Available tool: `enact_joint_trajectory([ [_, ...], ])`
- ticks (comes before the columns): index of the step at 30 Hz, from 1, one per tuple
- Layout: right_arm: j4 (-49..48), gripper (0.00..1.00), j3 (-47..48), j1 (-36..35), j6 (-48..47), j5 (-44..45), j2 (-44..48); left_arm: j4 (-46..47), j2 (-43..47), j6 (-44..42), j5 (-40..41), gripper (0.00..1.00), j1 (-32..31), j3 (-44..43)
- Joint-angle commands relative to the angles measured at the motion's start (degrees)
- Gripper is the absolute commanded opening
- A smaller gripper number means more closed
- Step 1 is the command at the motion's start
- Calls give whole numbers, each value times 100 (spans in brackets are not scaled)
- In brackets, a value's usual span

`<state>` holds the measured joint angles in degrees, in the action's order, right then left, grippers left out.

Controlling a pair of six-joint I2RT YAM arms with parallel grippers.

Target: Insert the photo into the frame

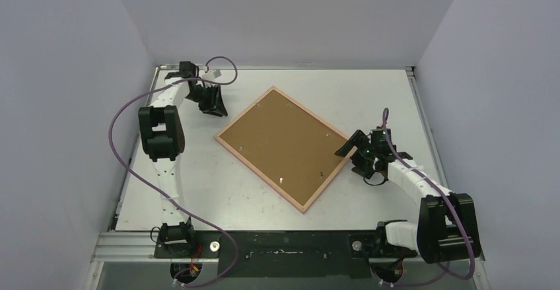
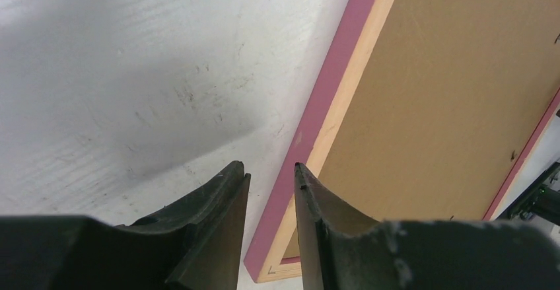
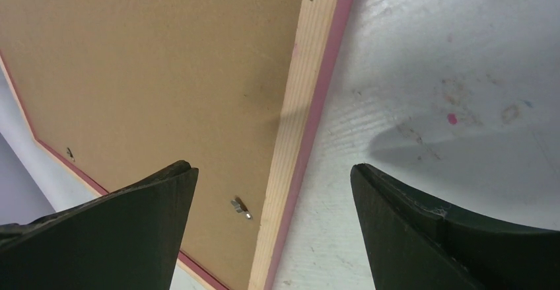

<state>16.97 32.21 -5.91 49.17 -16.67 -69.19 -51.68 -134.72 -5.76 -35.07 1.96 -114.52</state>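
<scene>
Looking down, we note the frame [image 1: 259, 174] lying face down on the white table [image 1: 198, 191], turned corner-on to the arms, with the brown backing panel [image 1: 284, 141] seated inside its pink border. A small metal tab [image 3: 241, 207] sits on the panel near the right-hand edge. The left gripper [image 2: 269, 171] is just beside the frame's far-left edge; its fingers are nearly together, with a narrow slit between them and nothing in it. The right gripper [image 3: 272, 168] is over the frame's right edge, jaws spread wide, one finger above the panel and the other above bare table. We see nothing held.
</scene>
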Motion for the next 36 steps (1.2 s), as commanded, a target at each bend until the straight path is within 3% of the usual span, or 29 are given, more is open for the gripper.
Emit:
enact_joint_trajectory([
  [1, -1061, 90, 121, 37, 170, -306, -487, 254, 191, -84, -203, 29, -11, 485],
  [14, -1063, 90, 1251, 46, -300, -400, -1756, 361, 1409, -899, -289, 22, 23, 2891],
  [23, -558, 90, 2530, 26, -944, -481, -2741, -458, 2682, -2309, -250, 22, -19, 4432],
  [30, 325, 90, 3763, -247, -1528, 471, -2940, -1265, 3199, -3249, -230, 24, 33, 4742],
  [34, 543, 90, 4238, -563, -1663, 1166, -2550, -1626, 3214, -3396, -330, 25, 429, 4213],
  [36, 322, 90, 4351, -905, -1629, 1107, -2502, -1574, 3069, -3153, -491, 25, 618, 3800],
])
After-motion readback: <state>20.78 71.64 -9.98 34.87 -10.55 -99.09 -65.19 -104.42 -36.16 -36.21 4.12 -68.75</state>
